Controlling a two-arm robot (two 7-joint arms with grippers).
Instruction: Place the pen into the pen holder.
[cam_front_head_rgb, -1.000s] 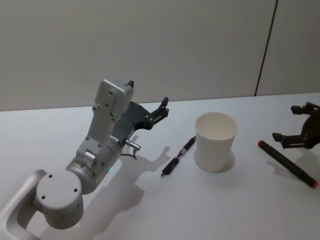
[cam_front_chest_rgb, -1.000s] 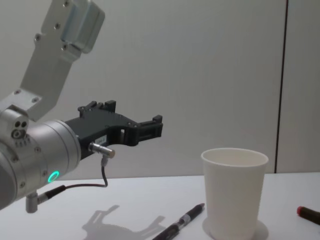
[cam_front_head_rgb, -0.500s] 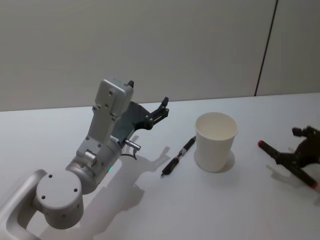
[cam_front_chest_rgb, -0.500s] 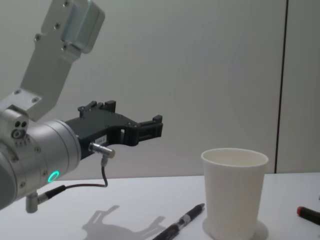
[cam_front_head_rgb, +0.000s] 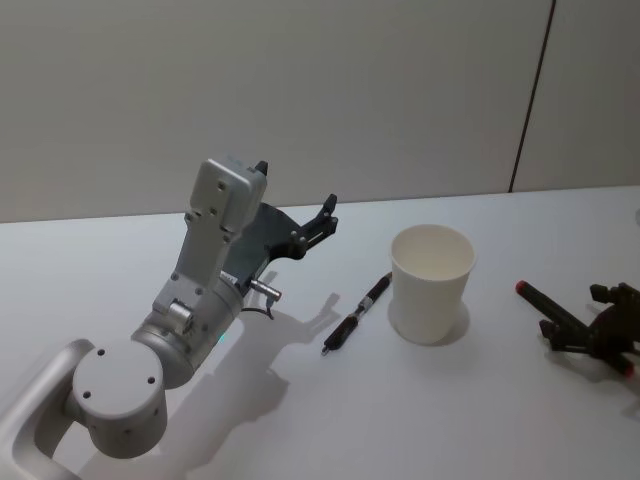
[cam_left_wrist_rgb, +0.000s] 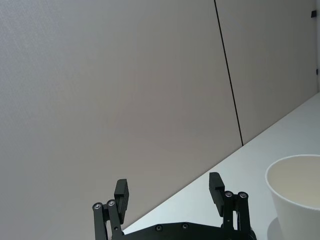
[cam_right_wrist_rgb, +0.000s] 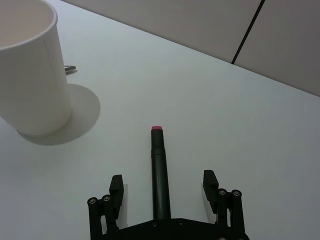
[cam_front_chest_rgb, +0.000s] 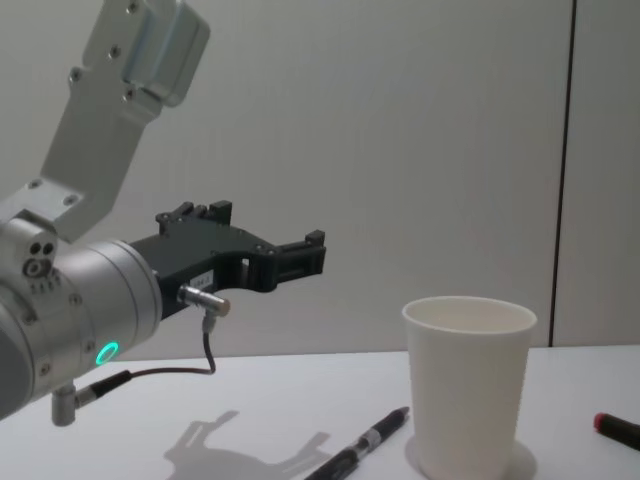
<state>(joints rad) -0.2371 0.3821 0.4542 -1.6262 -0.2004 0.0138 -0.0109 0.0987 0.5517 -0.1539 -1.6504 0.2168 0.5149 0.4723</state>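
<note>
The right gripper (cam_right_wrist_rgb: 163, 181) is lowered over the pen (cam_right_wrist_rgb: 157, 155)
In the last second it has been brought down near the desk's (cam_front_head_rgb: 300, 430) right edge; its fingers are set apart on both sides of the red-tipped pen, not yet clamped, so a grasp is judged next. The cup (cam_front_head_rgb: 430, 285) stands near the desk's middle. The left gripper (cam_left_wrist_rgb: 170, 192) is held raised, fingers apart.

No readable text, label or number — pen holder (cam_front_head_rgb: 430, 290) plain white
</note>
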